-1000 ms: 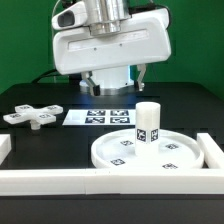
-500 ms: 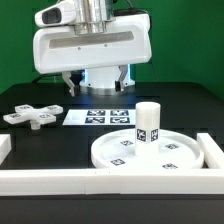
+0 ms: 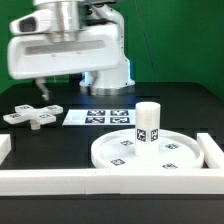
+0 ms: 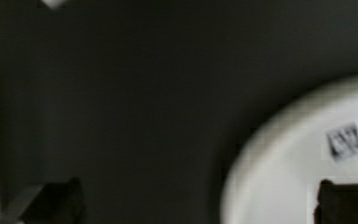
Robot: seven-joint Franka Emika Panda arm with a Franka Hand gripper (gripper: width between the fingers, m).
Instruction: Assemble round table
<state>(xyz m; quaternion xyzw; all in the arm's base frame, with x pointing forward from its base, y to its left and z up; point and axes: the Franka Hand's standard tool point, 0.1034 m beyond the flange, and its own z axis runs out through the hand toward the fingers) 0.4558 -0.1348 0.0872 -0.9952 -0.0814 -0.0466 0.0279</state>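
Note:
The large round disc lies flat on the black table at the front right. The short cylindrical leg stands upright on it. The cross-shaped base lies flat at the exterior view's left. My gripper hangs above the table in front of the base, just left of the disc, open and empty. In the blurred wrist view the gripper shows two dark fingertips wide apart over bare table, with the disc's rim and a tag beside them.
The marker board lies flat between the base and the disc. A long white rail runs along the front, with another rail at the right and a short piece at the left. The arm's white base stands behind.
My gripper and arm have swung towards the exterior view's left, from above the disc's left part to above the area in front of the cross-shaped base. The parts have not moved.

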